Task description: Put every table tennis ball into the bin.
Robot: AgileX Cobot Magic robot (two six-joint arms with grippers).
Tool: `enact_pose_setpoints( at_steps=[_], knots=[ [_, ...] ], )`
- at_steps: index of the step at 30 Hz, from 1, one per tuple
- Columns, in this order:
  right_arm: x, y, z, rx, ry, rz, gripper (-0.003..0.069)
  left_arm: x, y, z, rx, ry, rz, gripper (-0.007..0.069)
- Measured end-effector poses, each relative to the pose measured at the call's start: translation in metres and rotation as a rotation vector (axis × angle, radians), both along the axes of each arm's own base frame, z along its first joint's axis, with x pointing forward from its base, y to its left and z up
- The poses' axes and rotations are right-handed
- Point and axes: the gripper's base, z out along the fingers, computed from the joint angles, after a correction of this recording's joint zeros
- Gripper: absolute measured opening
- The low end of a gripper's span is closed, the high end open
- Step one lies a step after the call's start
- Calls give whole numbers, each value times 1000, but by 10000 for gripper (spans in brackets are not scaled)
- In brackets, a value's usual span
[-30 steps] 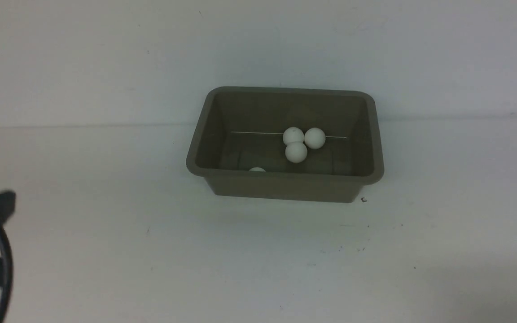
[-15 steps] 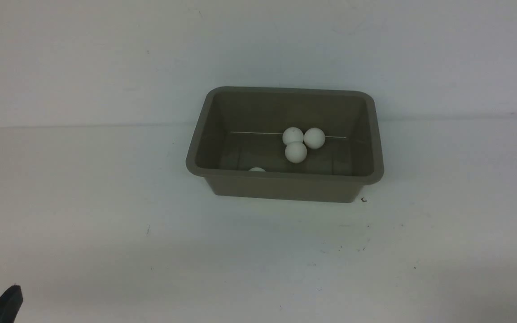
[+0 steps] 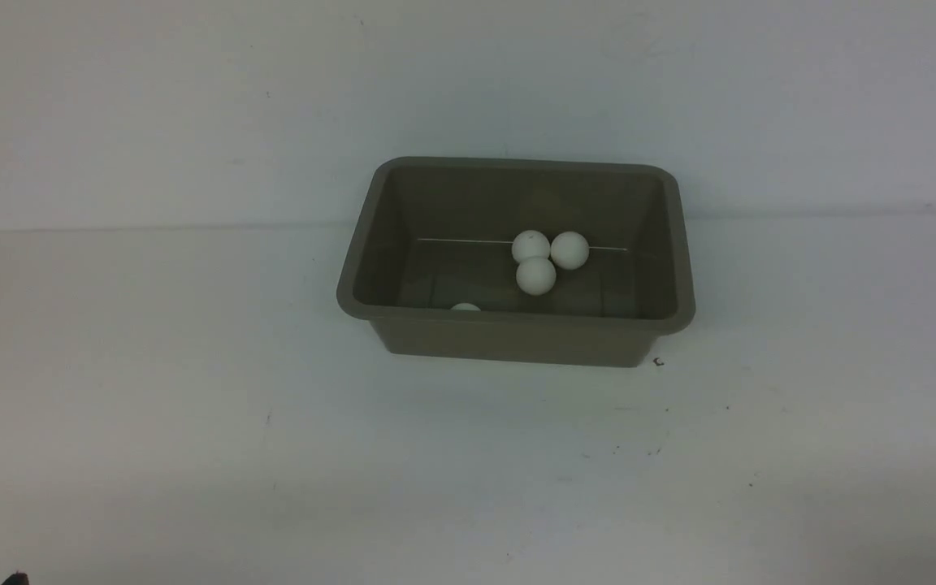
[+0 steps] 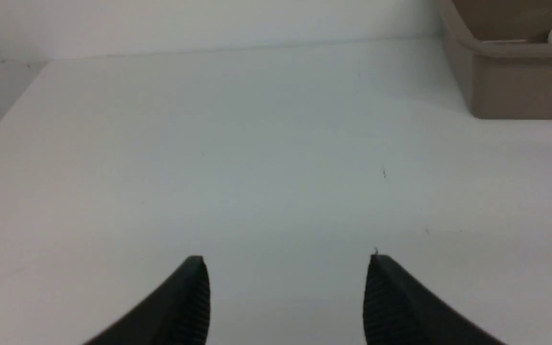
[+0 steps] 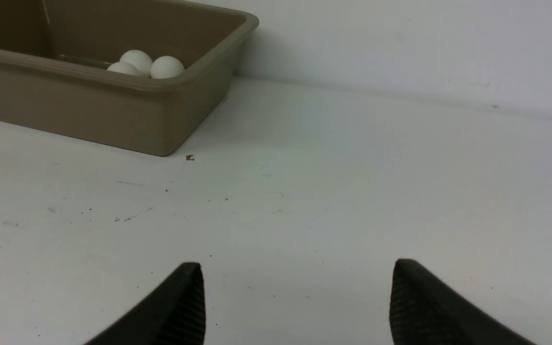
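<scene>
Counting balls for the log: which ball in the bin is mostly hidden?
The lone ball behind the bin's near wall; the other three cluster in full view.

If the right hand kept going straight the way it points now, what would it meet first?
Probably nothing soon: the open right hand faces bare table, with the bin off to one side; the table top likely comes first.

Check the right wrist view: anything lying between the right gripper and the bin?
Only bare table with dark specks between right gripper and bin.

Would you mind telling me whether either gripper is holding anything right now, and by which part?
Nothing is held. The left gripper and right gripper both stand open and empty above the table.
</scene>
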Motion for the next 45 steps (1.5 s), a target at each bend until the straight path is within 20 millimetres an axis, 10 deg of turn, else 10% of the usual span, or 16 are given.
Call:
enact_pose_setpoints(
  at_steps=[45],
  knots=[
    [0,0,0,0,1,0,472,3,11,-23,64,31,118,394]
  ],
)
